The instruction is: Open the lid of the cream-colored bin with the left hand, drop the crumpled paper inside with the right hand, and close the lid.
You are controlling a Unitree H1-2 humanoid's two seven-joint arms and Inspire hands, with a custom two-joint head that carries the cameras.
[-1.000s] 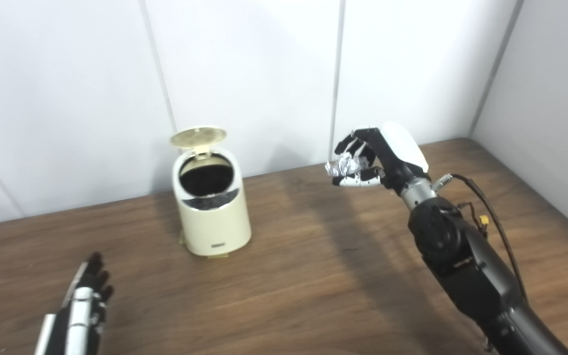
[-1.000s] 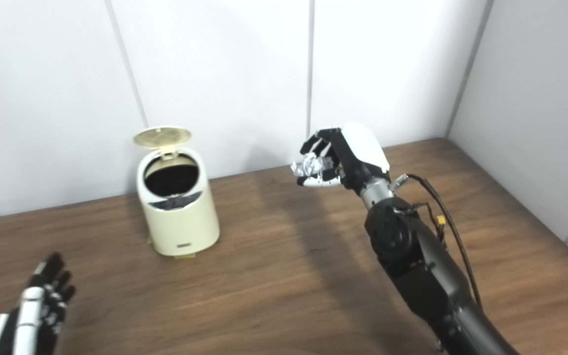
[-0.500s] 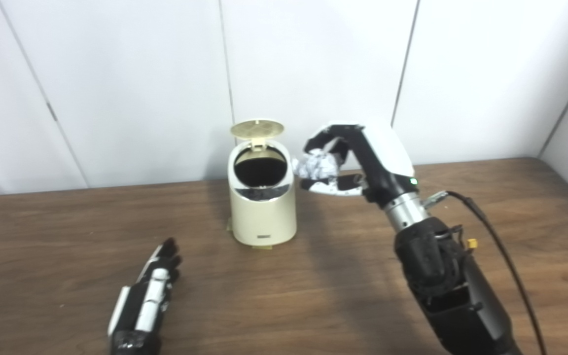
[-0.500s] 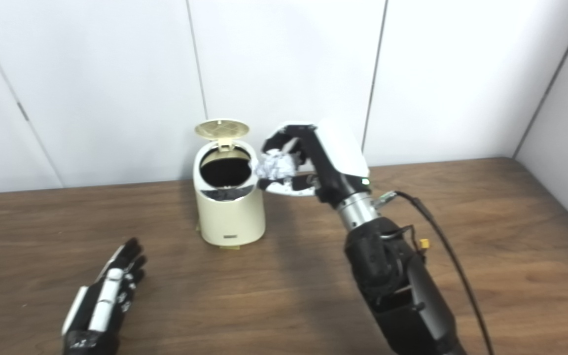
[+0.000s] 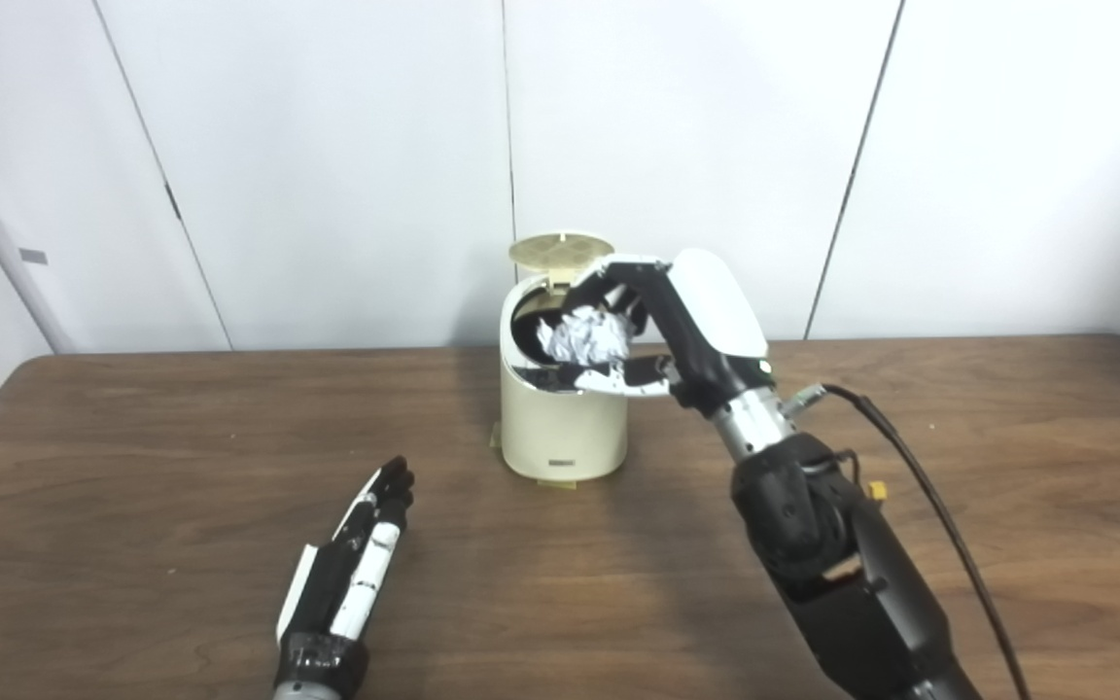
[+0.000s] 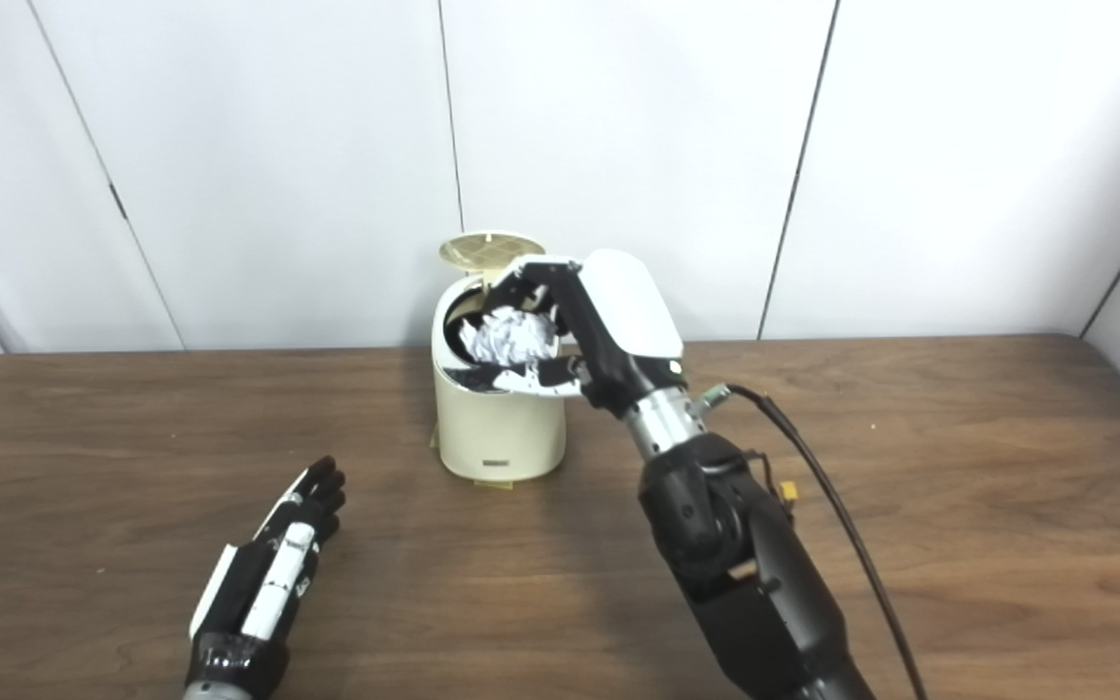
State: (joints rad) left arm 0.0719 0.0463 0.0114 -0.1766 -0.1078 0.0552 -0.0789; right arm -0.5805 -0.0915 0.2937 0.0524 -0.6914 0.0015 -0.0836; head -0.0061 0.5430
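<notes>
the cream bin [image 5: 565,428] stands near the back edge of the wooden table [image 5: 132,467], its lid [image 5: 560,250] tipped up and back, and the dark mouth is open with the crumpled paper [image 5: 584,338] held right over it, not dropped in. the right hand [image 5: 677,321] is curled around the paper, fingers [image 5: 618,282] arching above the rim and thumb below the ball. the left hand [image 5: 356,569] lies flat and holding nothing, fingers straight and close together, well in front of the bin with bare tabletop on either side.
</notes>
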